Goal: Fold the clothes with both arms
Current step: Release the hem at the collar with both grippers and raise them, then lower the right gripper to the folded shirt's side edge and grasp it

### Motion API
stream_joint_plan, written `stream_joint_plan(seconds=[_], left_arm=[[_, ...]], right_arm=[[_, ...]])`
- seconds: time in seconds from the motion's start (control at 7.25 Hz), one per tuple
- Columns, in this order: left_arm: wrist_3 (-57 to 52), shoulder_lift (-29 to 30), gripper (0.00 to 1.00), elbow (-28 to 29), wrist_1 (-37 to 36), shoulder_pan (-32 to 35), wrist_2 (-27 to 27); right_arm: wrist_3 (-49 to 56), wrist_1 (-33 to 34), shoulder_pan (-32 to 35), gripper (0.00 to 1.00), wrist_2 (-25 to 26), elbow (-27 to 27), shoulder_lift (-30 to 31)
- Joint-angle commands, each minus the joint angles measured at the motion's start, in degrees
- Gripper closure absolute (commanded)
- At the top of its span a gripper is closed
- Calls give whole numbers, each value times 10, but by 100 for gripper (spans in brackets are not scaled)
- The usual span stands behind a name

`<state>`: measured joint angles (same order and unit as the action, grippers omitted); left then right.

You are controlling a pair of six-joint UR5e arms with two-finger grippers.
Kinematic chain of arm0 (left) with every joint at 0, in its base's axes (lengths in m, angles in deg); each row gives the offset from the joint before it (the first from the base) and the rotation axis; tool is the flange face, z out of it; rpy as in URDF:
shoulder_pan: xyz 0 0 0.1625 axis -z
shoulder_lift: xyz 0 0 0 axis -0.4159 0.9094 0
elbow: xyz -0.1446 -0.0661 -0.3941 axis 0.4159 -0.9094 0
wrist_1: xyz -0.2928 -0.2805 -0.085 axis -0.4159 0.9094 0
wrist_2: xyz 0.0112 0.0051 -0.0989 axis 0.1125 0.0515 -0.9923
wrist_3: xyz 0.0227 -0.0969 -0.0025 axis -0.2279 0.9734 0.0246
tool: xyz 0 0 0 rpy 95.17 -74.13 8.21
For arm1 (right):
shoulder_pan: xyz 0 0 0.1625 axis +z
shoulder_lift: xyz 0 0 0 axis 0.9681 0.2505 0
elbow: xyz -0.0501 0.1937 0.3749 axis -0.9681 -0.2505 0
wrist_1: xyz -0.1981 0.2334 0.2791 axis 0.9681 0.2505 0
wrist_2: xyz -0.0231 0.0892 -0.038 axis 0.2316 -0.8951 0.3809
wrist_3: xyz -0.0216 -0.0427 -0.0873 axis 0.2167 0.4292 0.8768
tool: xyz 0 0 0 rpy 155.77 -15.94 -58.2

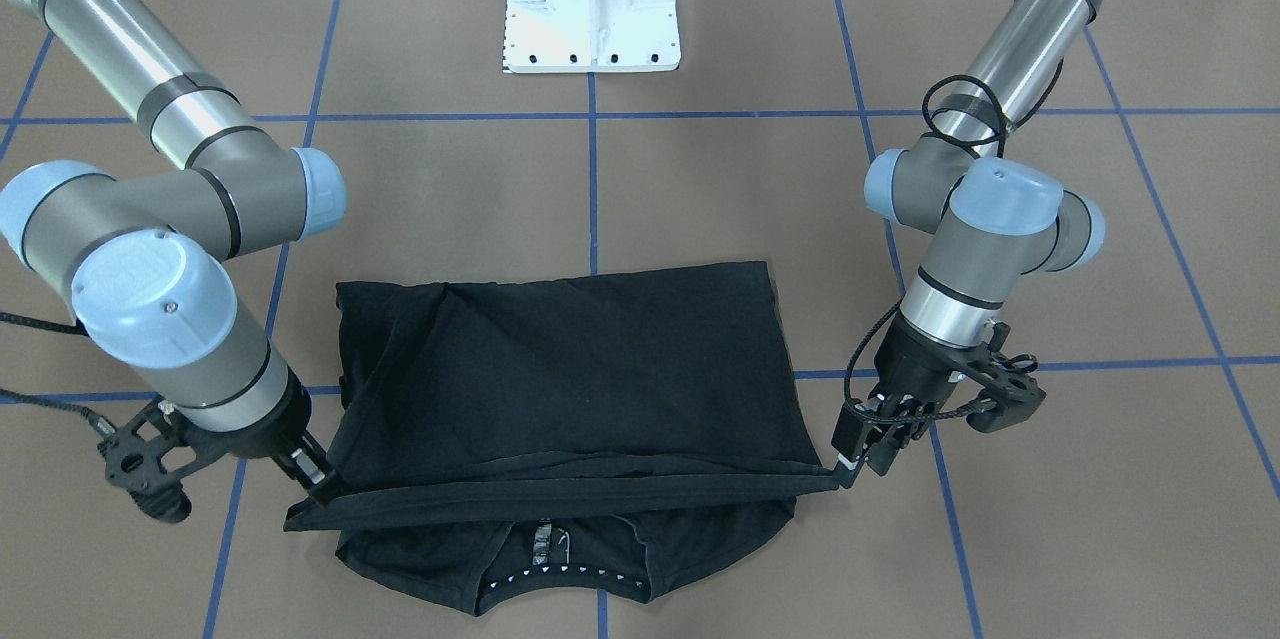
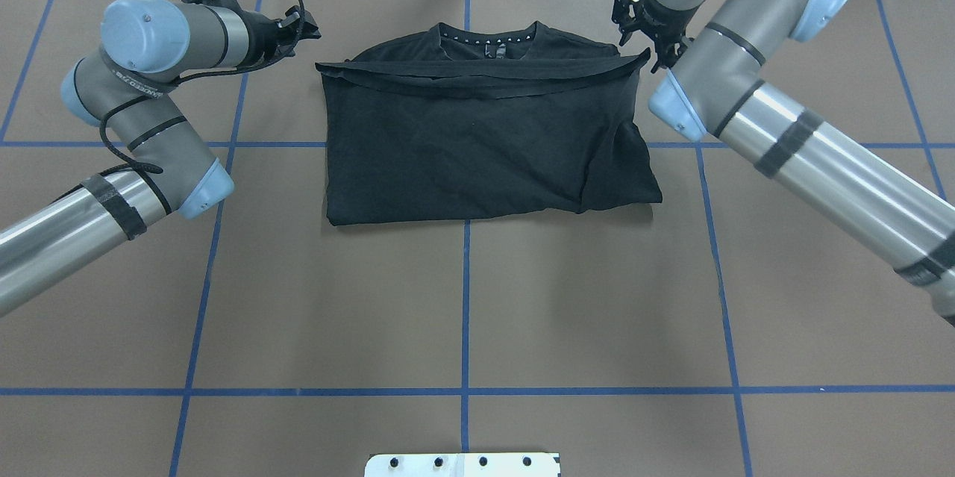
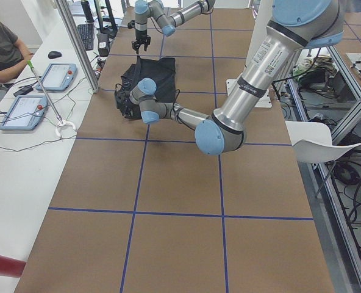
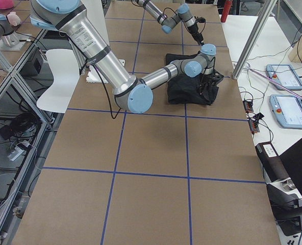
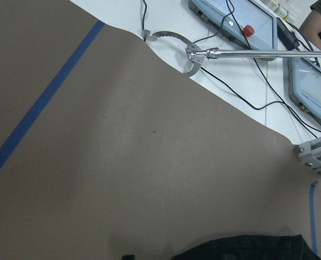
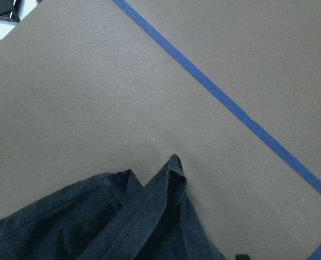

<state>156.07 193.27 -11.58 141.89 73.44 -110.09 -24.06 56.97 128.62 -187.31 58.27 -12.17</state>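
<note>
Left arm [image 1: 985, 249] and right arm [image 1: 160, 309] both reach forward, wrists bent down. Left gripper [image 1: 858, 464] and right gripper [image 1: 322, 489] sit at opposite ends of folded-over hem [image 1: 600, 499]. Fingers are open, not grasping. T-shirt [image 1: 570, 369] flat on worktop [image 1: 700, 189], long axis side to side, collar [image 1: 555, 571] pointing away from robot.

Front and overhead cameras are looking down from opposite sides, sharing the shirt [image 1: 570, 369]; wrist cameras are hugging the table [image 5: 122, 162].
</note>
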Motion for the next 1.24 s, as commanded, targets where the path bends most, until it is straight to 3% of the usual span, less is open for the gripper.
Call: stream_joint_plan(seconds=[0.0, 0.14, 0.41, 1.1], left_arm=[[-1, -2, 38, -2, 1, -1, -1], [-1, -3, 38, -2, 0, -1, -1], [0, -4, 38, -6, -2, -1, 0], [0, -6, 38, -9, -5, -1, 1]], right_arm=[[-90, -30, -36, 29, 1, 139, 118], [-128, -99, -58, 29, 7, 192, 189], [-195, -230, -89, 29, 20, 207, 255], [-196, -233, -130, 30, 46, 234, 282]])
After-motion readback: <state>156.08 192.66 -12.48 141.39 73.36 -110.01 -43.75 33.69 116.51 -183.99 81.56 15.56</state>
